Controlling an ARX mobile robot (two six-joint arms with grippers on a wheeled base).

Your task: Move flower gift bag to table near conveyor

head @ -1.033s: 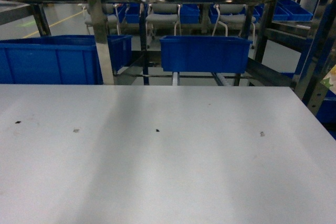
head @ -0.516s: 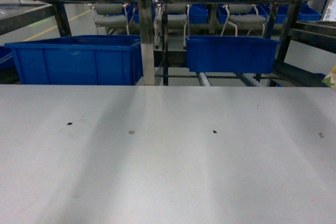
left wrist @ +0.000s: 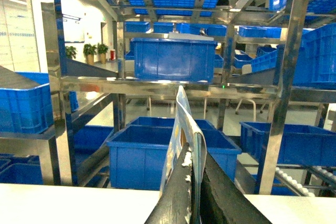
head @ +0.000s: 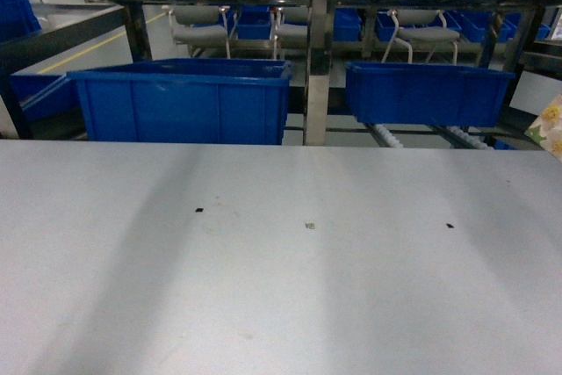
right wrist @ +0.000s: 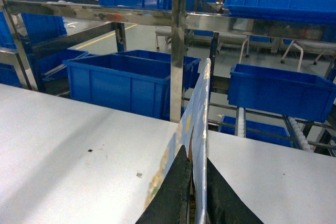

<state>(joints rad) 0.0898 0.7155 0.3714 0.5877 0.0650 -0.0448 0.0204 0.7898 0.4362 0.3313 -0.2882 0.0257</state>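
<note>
My right gripper is shut on the top edge of the flower gift bag, a thin white bag with flower print that hangs edge-on above the white table. A flowered corner of the flower gift bag shows at the right edge of the head view. My left gripper is shut on a similar thin bag, seen edge-on, above the table. The conveyor with its white rollers runs behind the table's far edge; its rollers also show in the right wrist view. Neither gripper shows in the head view.
Two large blue bins sit on the steel rack just beyond the table. A steel post stands between them. More blue bins fill the upper shelves. Chairs stand further back.
Everything in the head view has slid to the right: the bins, the steel post and the table's specks. The flowered corner stays at the right edge.
</note>
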